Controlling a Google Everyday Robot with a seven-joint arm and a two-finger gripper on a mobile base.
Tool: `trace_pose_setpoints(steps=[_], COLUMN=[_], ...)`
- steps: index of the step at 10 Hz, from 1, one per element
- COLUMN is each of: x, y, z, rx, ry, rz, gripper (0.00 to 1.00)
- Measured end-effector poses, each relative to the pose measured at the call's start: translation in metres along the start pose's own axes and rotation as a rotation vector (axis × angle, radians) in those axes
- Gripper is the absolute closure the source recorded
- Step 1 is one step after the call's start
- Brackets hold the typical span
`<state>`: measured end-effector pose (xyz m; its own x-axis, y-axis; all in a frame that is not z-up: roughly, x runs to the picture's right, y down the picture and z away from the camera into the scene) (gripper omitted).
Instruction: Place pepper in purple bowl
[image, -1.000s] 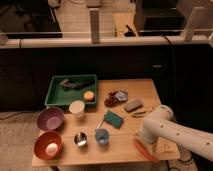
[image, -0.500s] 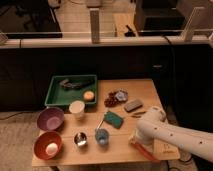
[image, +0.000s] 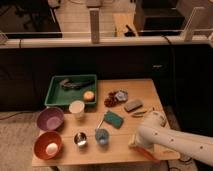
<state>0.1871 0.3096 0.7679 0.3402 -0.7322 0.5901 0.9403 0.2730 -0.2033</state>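
The pepper (image: 150, 154) lies near the table's front right edge. An orange-red length of it shows below my white arm (image: 170, 140). My gripper (image: 136, 143) is at the arm's left end, low over the table and right at the pepper; the arm hides part of it. The purple bowl (image: 50, 119) stands at the table's left side, empty, far to the left of the gripper. Whether the gripper touches the pepper cannot be told.
An orange-red bowl (image: 48, 145) with a pale object sits in front of the purple bowl. A white cup (image: 76, 108), metal cup (image: 80, 139), blue cup (image: 101, 136) and green sponge (image: 114, 119) lie between. A green tray (image: 55, 92) holds a round orange fruit (image: 88, 95).
My arm has swung left and lower, coming over the pepper and covering part of it. The bowls and cups have not moved.
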Motion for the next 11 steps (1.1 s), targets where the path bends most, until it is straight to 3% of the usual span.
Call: trace_pose_setpoints(steps=[3,4,8,10,11], x=[-0.001,-0.001,-0.001,0.006,0.015], y=[0.004,0.004,0.005,0.011,0.019], z=[0.002,0.003,0.001,-0.003,-0.008], rx=[0.001,0.006,0.004,0.067,0.131], ry=[-0.009,-0.021,-0.026,-0.068,-0.109], rz=[-0.001,-0.001,-0.001,0.061,0.144], gripper=[0.6,0.66,0.68,0.71,0.74])
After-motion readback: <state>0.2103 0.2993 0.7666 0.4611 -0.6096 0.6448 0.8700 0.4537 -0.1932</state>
